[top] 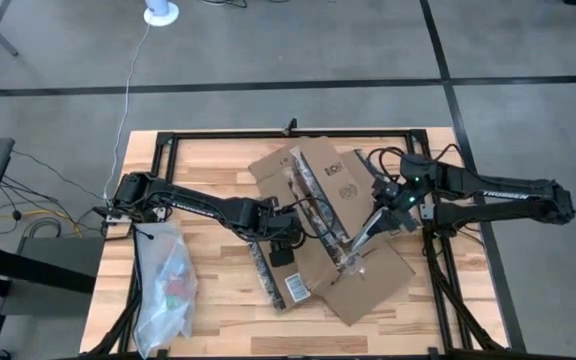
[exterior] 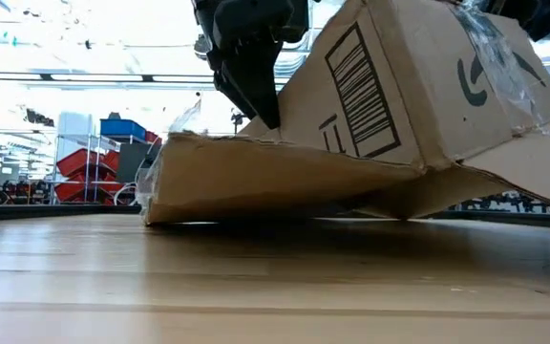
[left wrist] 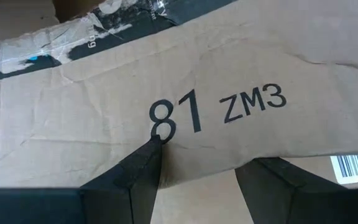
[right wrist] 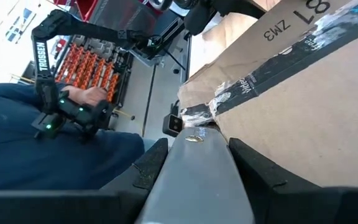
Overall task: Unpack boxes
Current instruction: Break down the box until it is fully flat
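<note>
The brown cardboard box (top: 318, 215) lies in the middle of the table with its flaps spread and a dark printed tape strip (right wrist: 278, 65) along one seam. My left gripper (top: 284, 250) stands open over the panel printed "81 ZM3" (left wrist: 229, 106). My right gripper (top: 393, 205) is shut on a long flat grey tool (top: 363, 235). The tool slants down to the box's taped seam. In the low view the box (exterior: 351, 143) rests on its lower flaps, its barcode label (exterior: 361, 91) facing the camera. My left gripper has its open fingertips (left wrist: 157, 142) against the box's printed panel, right at the "81" (left wrist: 176, 115). The fingers come from above, slanting down. Nothing sits between them. My right gripper pinches the grey tool's near end (right wrist: 197, 180) between its two fingers, which lie along the tool. The tool's far tip (right wrist: 194, 135) meets the torn end of the tape strip (right wrist: 207, 109) at the box's edge.
A clear plastic bag (top: 163, 290) with coloured things inside lies at the table's left near corner. Black frame rails (top: 288, 135) run round the table. Beyond the table, in the right wrist view, a person in dark blue (right wrist: 55, 155) holds a small control arm.
</note>
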Tool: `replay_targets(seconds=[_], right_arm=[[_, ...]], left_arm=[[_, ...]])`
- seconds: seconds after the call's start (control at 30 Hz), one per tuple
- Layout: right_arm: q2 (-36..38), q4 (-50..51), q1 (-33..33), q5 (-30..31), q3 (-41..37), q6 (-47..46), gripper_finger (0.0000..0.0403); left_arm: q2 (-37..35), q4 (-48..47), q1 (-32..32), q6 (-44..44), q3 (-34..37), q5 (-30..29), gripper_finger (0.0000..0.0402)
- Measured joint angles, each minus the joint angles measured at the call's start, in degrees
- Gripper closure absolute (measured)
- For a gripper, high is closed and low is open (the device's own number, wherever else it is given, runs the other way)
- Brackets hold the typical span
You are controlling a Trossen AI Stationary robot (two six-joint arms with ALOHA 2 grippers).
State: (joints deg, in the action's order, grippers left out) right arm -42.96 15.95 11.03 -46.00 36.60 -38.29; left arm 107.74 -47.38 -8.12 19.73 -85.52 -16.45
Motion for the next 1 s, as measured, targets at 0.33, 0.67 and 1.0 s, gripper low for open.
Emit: replay_targets(seconds=[0.33,0.67,1.0], right_arm=[[2.76,-0.51,0.02,1.36,0.0,-2.57,0.0287],[2.8,-1.69,0.02,2.1,0.0,-2.62,0.0287],[2.05,-2.85,-0.15,-2.48,0.63,-0.02,0.0287]], left_arm=[[-0.24,-5.62,-0.68,-1.5,-0.22,-0.86,0.0222],[-1.02,-11.06,-3.44,-1.25,-0.24,-7.76,0.0223],[-7.05,-5.93,-2.73,-9.16,-3.54,-7.41,0.0223]])
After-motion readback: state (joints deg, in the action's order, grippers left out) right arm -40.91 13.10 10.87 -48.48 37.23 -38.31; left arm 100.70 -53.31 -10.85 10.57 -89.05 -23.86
